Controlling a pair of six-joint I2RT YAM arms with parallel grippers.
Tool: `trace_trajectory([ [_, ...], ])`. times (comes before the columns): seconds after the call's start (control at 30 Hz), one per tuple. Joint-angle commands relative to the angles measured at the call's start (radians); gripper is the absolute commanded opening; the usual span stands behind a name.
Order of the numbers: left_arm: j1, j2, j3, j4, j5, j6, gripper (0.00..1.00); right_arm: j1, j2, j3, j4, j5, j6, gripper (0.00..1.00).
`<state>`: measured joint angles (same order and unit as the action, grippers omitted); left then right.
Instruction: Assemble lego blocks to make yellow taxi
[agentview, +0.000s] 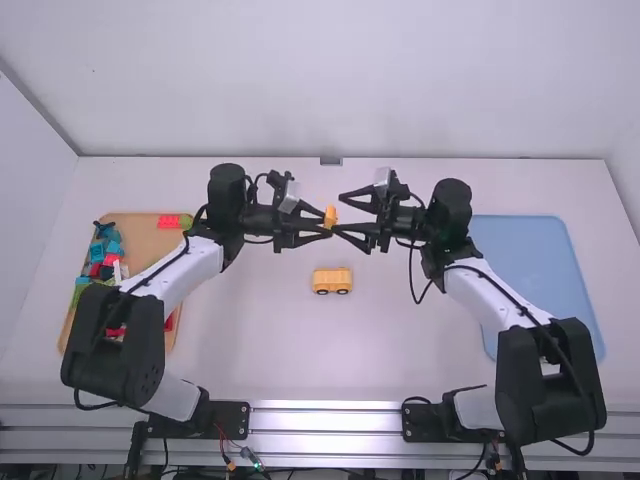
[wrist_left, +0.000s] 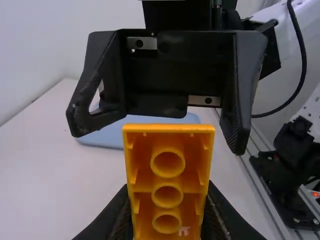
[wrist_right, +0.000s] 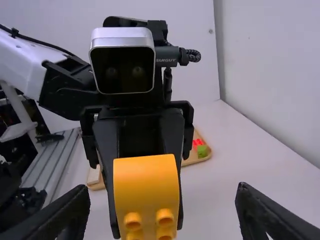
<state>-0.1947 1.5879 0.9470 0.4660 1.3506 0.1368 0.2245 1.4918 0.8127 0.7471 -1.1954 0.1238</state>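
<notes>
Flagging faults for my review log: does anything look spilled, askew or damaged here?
Nothing stands out: the yellow vehicle body sits upright on the table, and the left gripper holds a yellow block without visible damage.

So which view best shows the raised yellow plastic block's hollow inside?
Left wrist view: the block opens toward it, with three round tubes. The right wrist view shows outer face and studs; the high view shows it small.
</notes>
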Motion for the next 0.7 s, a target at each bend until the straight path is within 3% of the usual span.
trace_trajectory([
  [0.0,-0.001,0.005,-0.006,0.016,0.030,-0.022,0.02,0.000,-0.020,0.032,0.009,-0.017,0.007,0.73],
  [0.47,-0.007,0.005,-0.006,0.037,0.029,-0.073,0.02,0.029,-0.020,0.033,0.035,-0.061,-0.023,0.60],
  [0.5,-0.010,0.005,-0.006,0.037,0.030,-0.072,0.02,0.025,-0.020,0.034,0.034,-0.061,-0.023,0.54],
  [0.67,-0.011,0.005,-0.006,0.028,0.030,-0.059,0.02,0.023,-0.020,0.034,0.032,-0.061,-0.023,0.49],
])
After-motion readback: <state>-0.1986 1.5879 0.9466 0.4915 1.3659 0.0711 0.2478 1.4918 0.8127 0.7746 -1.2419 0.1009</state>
